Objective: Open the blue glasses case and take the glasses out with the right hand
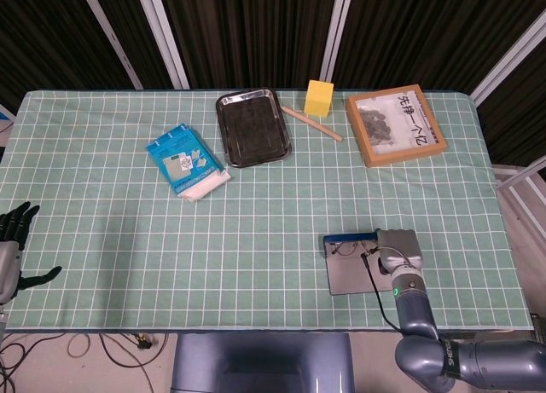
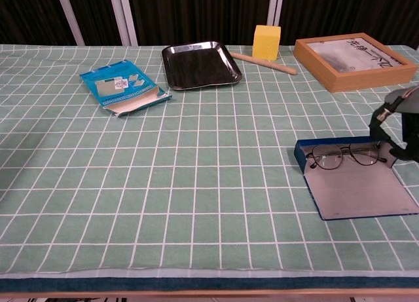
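The blue glasses case [image 2: 353, 184] is seen lying open near the front right corner of the table [image 1: 256, 214], its grey lid flap spread flat toward the front edge and its blue tray on the far side. The glasses [image 2: 344, 156] are seen resting in that tray, their long axis running left to right, parallel to the table's front edge. The right hand [image 2: 398, 128] is placed at the right end of the case, just beside the right temple of the glasses; its dark fingers [image 2: 378, 122] are pointed down toward the frame, but whether anything is pinched cannot be told from either view. The glasses therefore lie immediately to the left of this hand, and the hand is being lifted away from them. The left hand [image 1: 12, 244] is held well apart at the front left edge, fingers spread and nothing held.
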You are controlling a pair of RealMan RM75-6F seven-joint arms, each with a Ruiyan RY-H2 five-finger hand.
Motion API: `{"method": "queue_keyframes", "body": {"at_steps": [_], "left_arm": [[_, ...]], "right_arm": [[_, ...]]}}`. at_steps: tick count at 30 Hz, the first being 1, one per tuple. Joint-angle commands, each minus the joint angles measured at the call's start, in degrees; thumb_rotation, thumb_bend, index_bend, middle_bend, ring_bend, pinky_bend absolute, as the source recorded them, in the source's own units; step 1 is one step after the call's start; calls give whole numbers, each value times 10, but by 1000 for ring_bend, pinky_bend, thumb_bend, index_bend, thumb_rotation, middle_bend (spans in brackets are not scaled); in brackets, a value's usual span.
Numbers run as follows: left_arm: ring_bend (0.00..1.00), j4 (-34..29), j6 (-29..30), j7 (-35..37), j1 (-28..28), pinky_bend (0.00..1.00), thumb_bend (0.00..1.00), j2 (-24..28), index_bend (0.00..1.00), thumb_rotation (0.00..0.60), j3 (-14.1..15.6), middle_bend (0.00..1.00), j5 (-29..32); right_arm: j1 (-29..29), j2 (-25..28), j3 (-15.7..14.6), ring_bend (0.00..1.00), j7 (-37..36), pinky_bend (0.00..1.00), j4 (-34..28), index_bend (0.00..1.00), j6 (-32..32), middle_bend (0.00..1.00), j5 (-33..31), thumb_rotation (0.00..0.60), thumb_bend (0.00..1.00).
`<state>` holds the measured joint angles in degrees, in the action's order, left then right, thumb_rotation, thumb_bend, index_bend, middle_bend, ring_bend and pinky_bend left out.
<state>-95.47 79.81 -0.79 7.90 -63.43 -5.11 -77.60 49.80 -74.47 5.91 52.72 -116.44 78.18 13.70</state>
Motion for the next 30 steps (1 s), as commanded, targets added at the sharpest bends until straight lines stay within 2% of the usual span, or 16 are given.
{"method": "queue_keyframes", "body": {"at_steps": [1, 7, 12, 30], "left_arm": [[0, 1, 1, -1, 0, 0, 0, -1, 0, 600, 0, 0, 0], [0, 1, 1, -5, -1, 0, 0, -2, 0, 600, 0, 0, 1], [0, 2, 2, -9, 0, 0, 0, -4, 0, 600, 1, 0, 0], [0, 3, 2, -14, 0, 0, 0, -5, 0, 600, 0, 0, 2]], "right_arm": [[-20, 13, 5, 1000, -45, 1000, -13, 309, 17, 974, 71, 600, 470], [-35, 15, 11, 1000, -102, 1000, 39, 366, -43, 1000, 115, 600, 445], [-36, 11, 12, 1000, -121, 1000, 78, 379, -94, 1000, 103, 600, 405], [-30, -38, 20, 1000, -133, 1000, 135, 380, -125, 1000, 91, 600, 426]]}}
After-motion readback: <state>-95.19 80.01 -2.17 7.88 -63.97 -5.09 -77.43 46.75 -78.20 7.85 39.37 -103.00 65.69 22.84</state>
